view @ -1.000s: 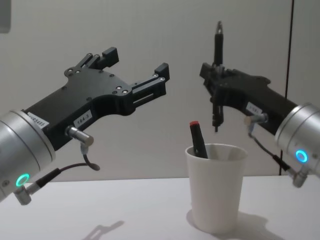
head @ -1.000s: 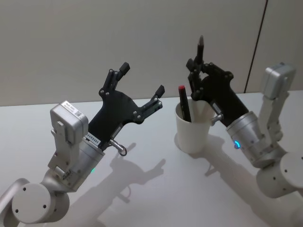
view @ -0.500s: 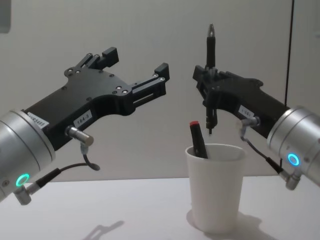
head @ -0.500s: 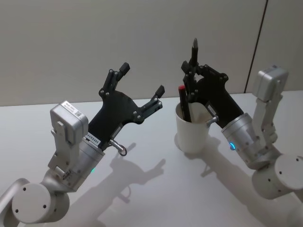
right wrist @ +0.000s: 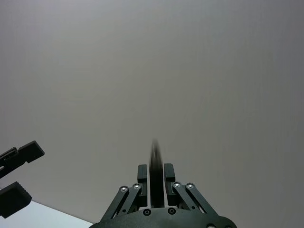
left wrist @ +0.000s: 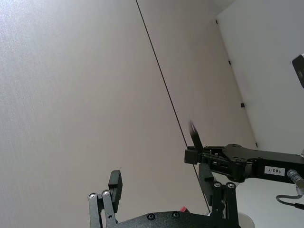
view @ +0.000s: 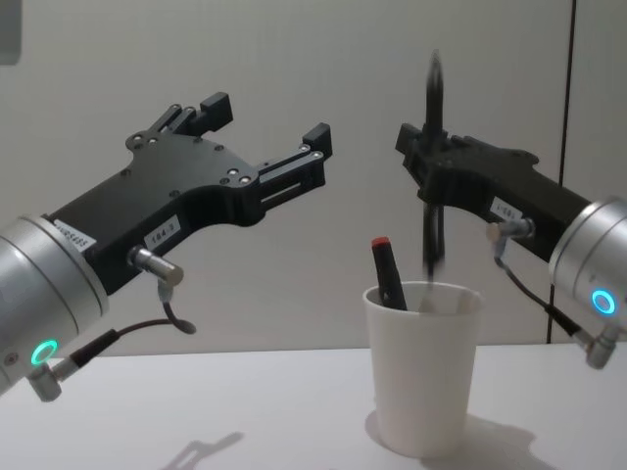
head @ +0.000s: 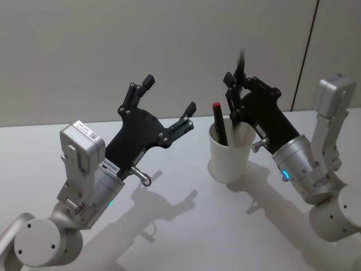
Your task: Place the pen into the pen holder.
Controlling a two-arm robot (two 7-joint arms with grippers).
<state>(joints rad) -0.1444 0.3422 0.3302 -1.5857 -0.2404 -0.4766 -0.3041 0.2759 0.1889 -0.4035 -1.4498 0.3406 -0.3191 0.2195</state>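
Note:
The pen holder is a white paper cup point(head: 228, 161) point(view: 421, 377) standing on the table, with a red-capped marker point(head: 219, 123) point(view: 389, 276) leaning inside it. My right gripper point(head: 236, 95) point(view: 428, 164) point(right wrist: 156, 176) hangs directly above the cup. A dark pen point(head: 241, 61) point(view: 432, 93) point(right wrist: 155, 154) stands upright between its fingers, smeared by motion, its lower end at the cup's rim. The fingers sit close on either side of it. My left gripper point(head: 169, 94) point(view: 265, 119) is raised to the left of the cup, open and holding nothing.
The white table point(head: 180, 226) runs up to a plain pale wall. A dark vertical seam point(view: 568, 117) marks the wall behind the right arm. In the left wrist view the right gripper point(left wrist: 194, 154) shows farther off, holding the pen point(left wrist: 194, 137) upright.
The right gripper shifted right, back over the cup's middle. The pen now slides down between its fingers, its tip at the cup's mouth. The left arm has not moved.

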